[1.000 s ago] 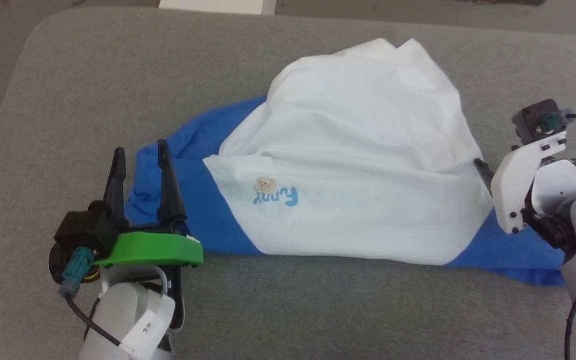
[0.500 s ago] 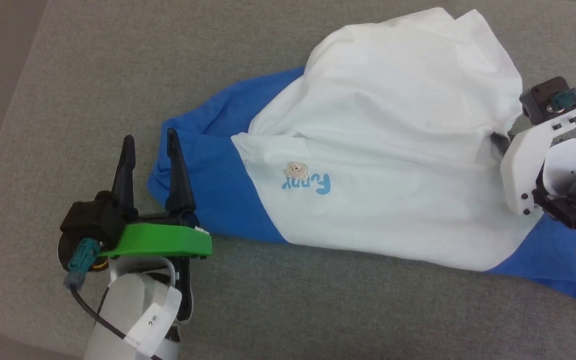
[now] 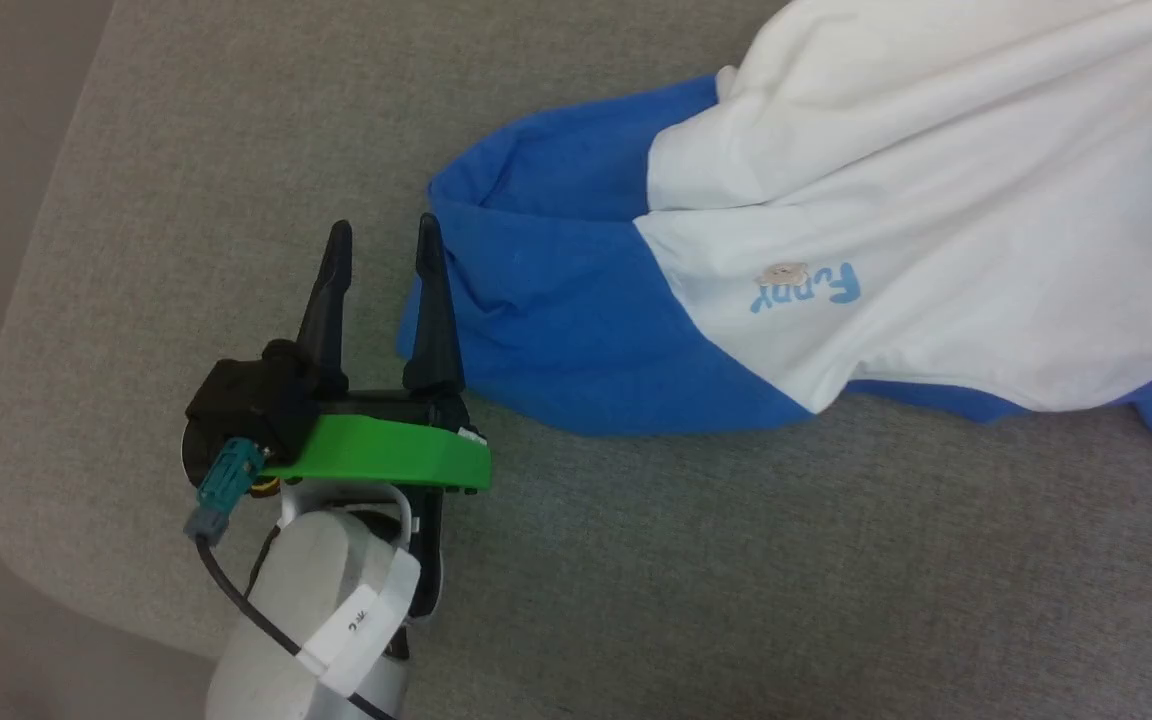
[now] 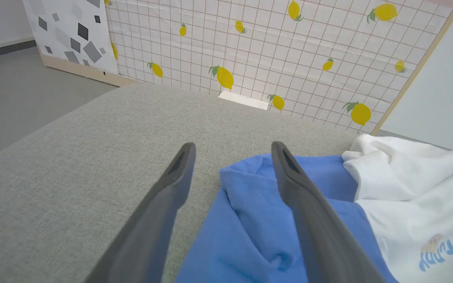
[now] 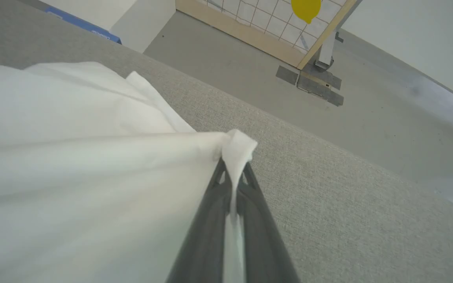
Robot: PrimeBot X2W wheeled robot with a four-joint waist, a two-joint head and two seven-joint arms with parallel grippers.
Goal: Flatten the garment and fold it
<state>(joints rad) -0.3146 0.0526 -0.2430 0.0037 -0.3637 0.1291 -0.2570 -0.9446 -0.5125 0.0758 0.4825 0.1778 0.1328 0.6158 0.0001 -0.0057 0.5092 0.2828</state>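
Observation:
The garment [image 3: 936,230] lies crumpled on the grey cushion [image 3: 186,150], white body to the right, a blue sleeve [image 3: 556,300] bunched at its left end, a small blue chest logo [image 3: 806,287] showing. My left gripper [image 3: 383,235] is open beside the sleeve, its right finger above the blue cloth, which lies partly between the fingers in the left wrist view [image 4: 250,220]. In the right wrist view my right gripper [image 5: 232,169] is shut on a pinch of the garment's white cloth [image 5: 92,177], lifted off the cushion.
The cushion's rounded left edge [image 3: 6,400] drops to the floor. Behind the cushion stands a lemon-print grid panel [image 4: 269,51]. Bare grey fabric [image 5: 348,204] stretches right of the held cloth.
The head camera has swung, shifting the scene up and right, taking the right arm out of frame. The right gripper has shut on the white cloth and lifted it. The left gripper stays open.

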